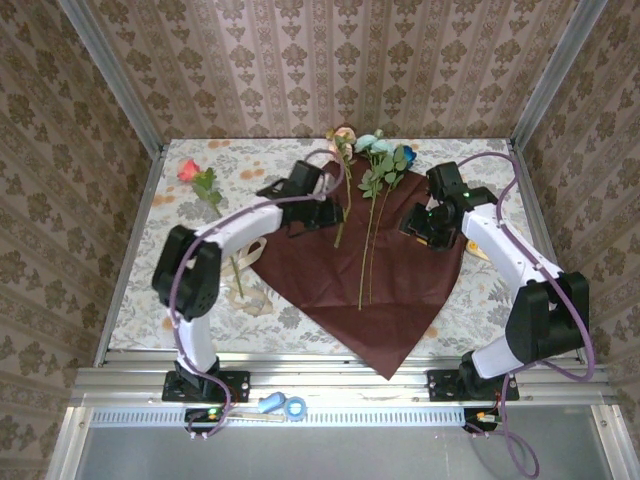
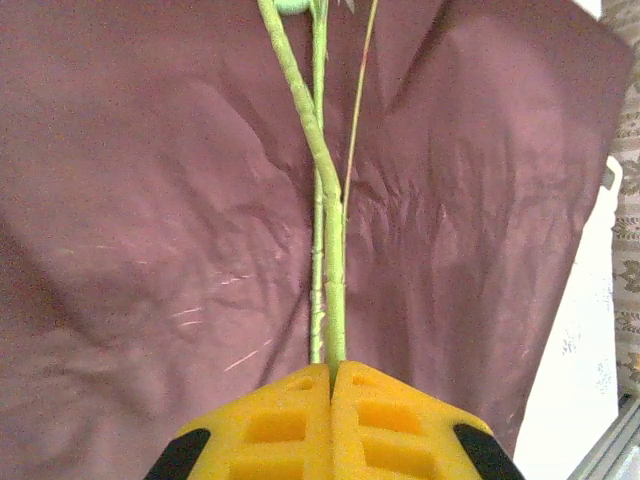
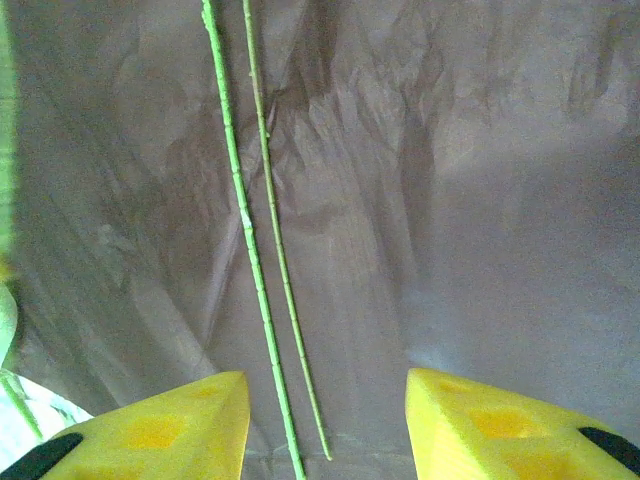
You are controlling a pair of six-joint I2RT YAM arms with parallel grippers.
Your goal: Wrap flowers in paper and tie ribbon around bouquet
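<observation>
The crimson paper (image 1: 390,280) lies flat as a diamond on the table. Two flowers (image 1: 385,155), teal and blue, rest on it with long stems (image 3: 255,290) running down the sheet. A pink flower (image 1: 343,136) lies beside them, and my left gripper (image 1: 333,208) is shut on its green stem (image 2: 333,270), the yellow pads (image 2: 290,420) pressed together round it (image 2: 331,372). My right gripper (image 1: 412,225) hangs open over the paper's right part (image 3: 480,200), the two thin stems lying below and to the left of its fingers (image 3: 325,385). A coral rose (image 1: 190,171) lies apart at the far left. The cream ribbon (image 1: 238,272) lies left of the paper.
Blue-handled scissors (image 1: 285,405) lie on the metal rail at the near edge. Patterned walls and metal posts close in the table (image 1: 480,300) on three sides. Floral tablecloth shows around the paper.
</observation>
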